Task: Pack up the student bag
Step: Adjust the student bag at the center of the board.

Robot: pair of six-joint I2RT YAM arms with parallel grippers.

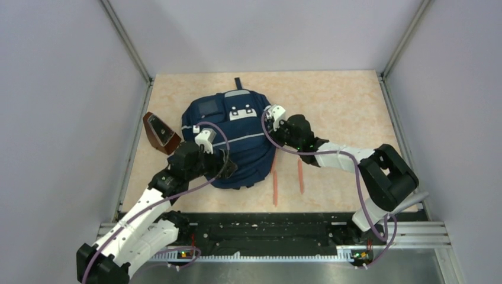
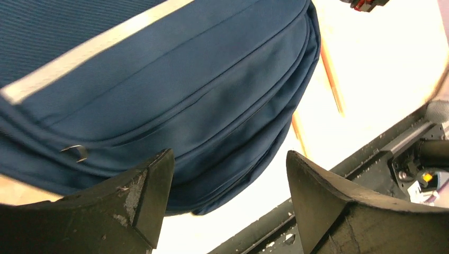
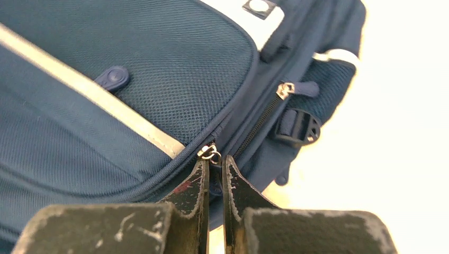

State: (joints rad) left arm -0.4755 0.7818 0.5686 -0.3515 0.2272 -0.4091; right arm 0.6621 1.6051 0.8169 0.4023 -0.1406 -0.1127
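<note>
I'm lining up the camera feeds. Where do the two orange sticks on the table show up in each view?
Top external: orange sticks lie right of the student bag, by its near corner.
Left wrist: upper right, past the bag's edge.
Right wrist: not in it; the right tool pinches a zip pull.
Shared landmark: the bag's grey reflective strip.

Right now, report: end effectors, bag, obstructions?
Left end effector open over bag, near edge. Right end effector shut on zip pull. Two orange sticks on table beside bag.
</note>
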